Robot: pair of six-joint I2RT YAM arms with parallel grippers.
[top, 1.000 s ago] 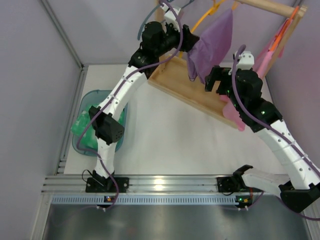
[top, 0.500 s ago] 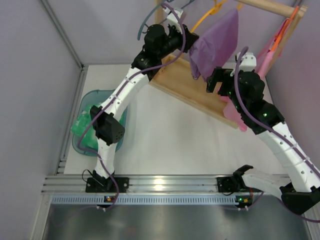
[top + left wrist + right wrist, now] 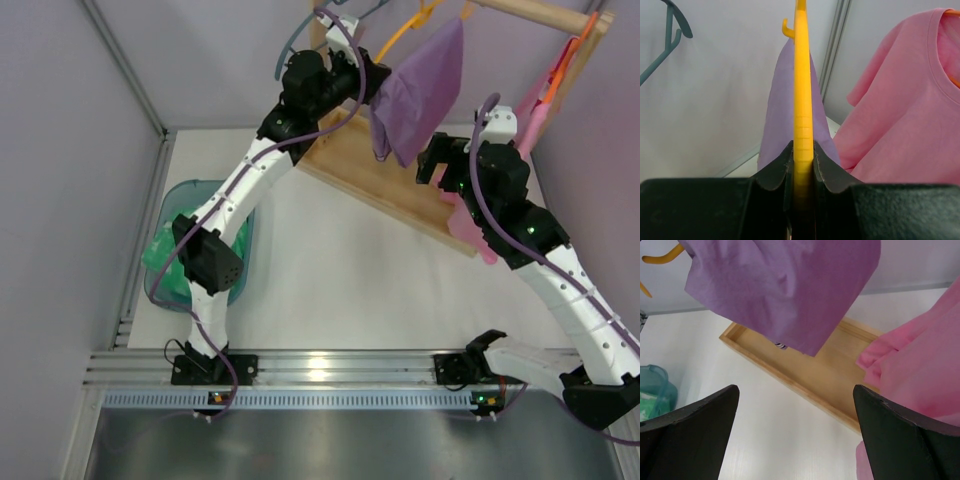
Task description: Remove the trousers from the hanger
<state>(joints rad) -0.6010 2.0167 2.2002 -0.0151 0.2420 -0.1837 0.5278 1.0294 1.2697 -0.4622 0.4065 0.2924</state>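
We see a white table carrying two things. A shallow wooden tray lies flat on it, set at a slant toward the far side. Well left of the tray, nearer the front edge, sits a teal basin with a green-and-white cloth bunched inside.

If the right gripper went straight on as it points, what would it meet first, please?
Probably the lower edge of the trousers; the open right gripper might instead pass just beneath, onto the wooden tray.
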